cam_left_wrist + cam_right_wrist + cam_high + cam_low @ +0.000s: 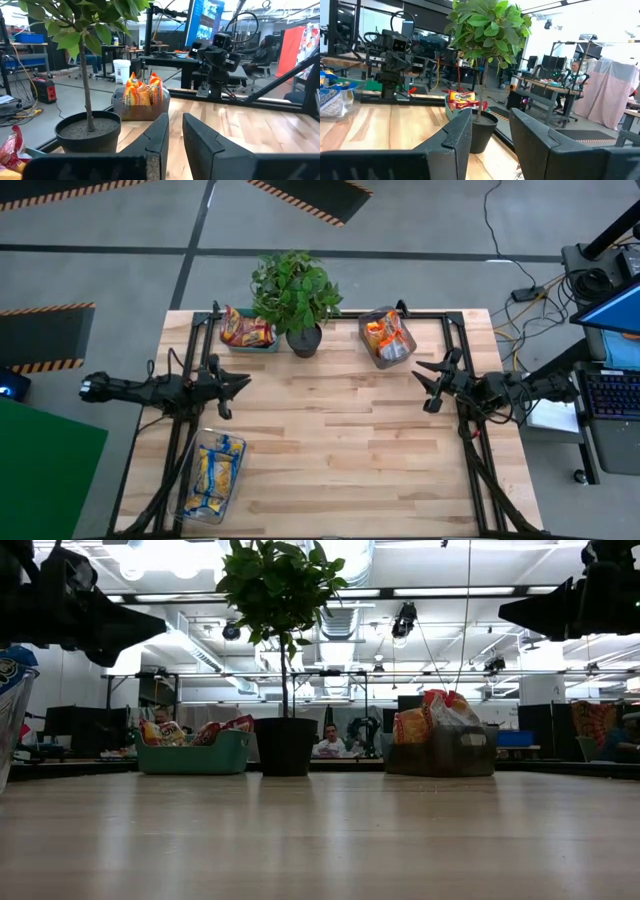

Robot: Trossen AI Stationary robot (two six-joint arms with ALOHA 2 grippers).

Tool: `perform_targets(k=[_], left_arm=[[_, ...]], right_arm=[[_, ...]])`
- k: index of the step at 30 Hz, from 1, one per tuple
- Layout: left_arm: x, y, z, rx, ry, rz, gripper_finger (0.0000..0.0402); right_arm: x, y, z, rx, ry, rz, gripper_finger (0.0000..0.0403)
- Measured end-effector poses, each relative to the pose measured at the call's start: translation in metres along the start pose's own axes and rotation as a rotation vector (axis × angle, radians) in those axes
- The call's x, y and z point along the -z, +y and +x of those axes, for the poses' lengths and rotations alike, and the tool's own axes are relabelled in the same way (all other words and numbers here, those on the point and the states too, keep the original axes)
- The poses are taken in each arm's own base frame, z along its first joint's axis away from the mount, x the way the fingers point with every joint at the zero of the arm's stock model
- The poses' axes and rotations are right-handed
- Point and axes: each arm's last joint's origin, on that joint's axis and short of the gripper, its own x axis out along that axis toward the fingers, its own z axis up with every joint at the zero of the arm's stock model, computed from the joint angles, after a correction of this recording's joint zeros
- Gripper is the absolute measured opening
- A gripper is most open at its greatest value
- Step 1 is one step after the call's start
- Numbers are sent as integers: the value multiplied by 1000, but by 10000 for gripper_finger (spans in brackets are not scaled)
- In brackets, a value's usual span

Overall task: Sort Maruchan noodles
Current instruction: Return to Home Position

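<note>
Looks done to me: red noodles (pixel 245 330) in the teal bin (pixel 251 348) far left, orange in the dark bin (pixel 364 330) far right, blue in the clear bin (pixel 185 502) near left, none loose on the table (pixel 330 440), my left gripper (pixel 238 394) and right gripper (pixel 424 388) hovering empty, fingers apart.

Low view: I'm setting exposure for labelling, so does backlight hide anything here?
Low view: the ceiling lights glare white, leaving the left claw, right claw and plant as dark silhouettes; high view: the table is evenly lit, without glare.

Overhead, table-level and wrist views share the plant (pixel 295 288).
</note>
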Motion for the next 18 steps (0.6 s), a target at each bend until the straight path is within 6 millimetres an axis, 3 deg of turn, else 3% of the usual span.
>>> perform_targets(k=[18], left_arm=[[0, 0, 0, 1, 0, 0, 39]], right_arm=[[0, 0, 0, 0, 1, 17, 123]])
